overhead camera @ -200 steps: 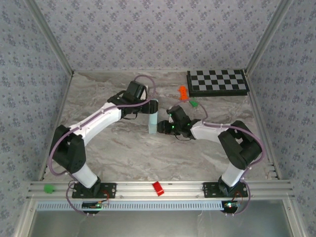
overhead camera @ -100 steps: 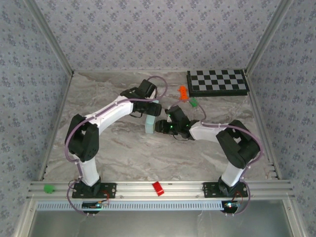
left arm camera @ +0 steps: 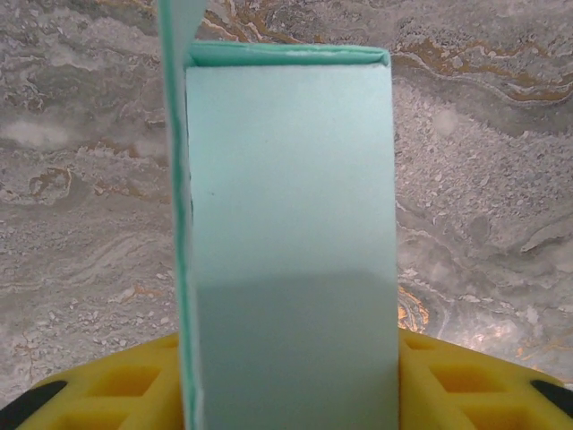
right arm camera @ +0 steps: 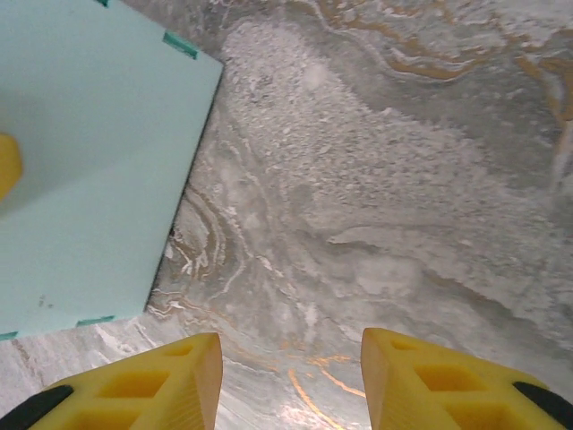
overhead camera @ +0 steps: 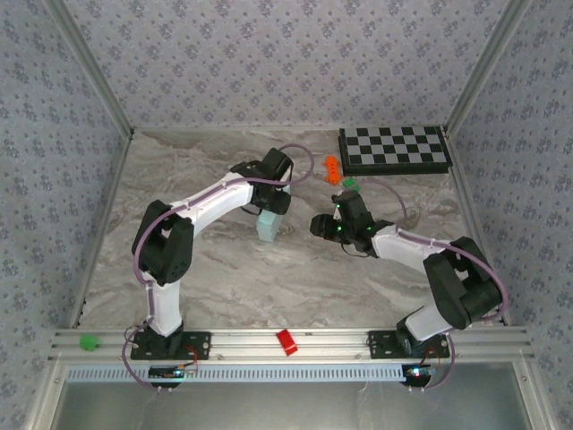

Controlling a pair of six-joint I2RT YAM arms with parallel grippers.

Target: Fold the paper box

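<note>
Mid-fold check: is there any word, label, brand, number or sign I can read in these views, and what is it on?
There is no readable text.
paper box: plain pale aqua card with no print; only small darker green marks along its edges in the right wrist view.
checkered board: black and white squares, no lettering.
red piece at the near edge: too small to tell any marking.

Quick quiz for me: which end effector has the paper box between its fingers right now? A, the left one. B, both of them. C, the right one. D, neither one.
A: the paper box stands between the yellow fingers of the left end effector, while the right end effector has just bare table between its open fingers, with the box off to one side.
</note>
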